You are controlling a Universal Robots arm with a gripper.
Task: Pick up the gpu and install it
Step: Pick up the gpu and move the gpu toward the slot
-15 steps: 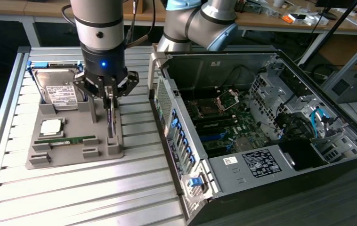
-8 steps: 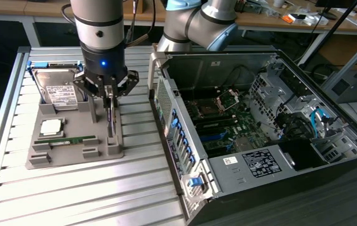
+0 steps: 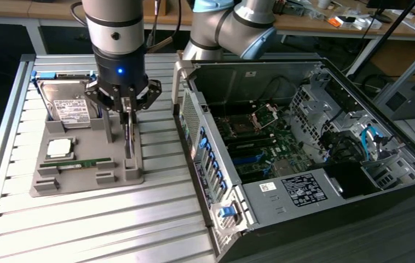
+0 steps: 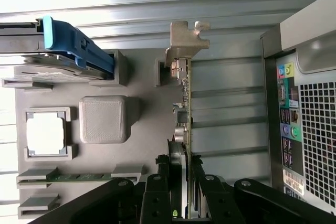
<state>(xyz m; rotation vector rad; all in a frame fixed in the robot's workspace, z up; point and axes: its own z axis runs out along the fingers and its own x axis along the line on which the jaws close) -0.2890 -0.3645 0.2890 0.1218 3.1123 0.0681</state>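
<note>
The gpu (image 3: 129, 139) stands on edge at the right side of the grey holder tray (image 3: 83, 183), a thin dark card reaching down to the tray. In the wrist view the gpu (image 4: 187, 103) shows edge-on, its silvery end bracket (image 4: 185, 40) at the far end. My gripper (image 3: 126, 108) hangs straight above it. Its black fingers (image 4: 173, 174) press on both faces of the card's near end, so my gripper (image 4: 184, 169) is shut on the card. I cannot tell whether the card's lower edge still rests in the tray.
On the tray lie a hard drive (image 3: 72, 104) in a blue-handled caddy (image 4: 79, 48), a CPU (image 3: 60, 147) and a green RAM stick (image 3: 76, 163). The open computer case (image 3: 382, 181) with its motherboard (image 3: 262, 145) stands close on the exterior view's right. Its rear port panel (image 4: 310, 108) is near the card.
</note>
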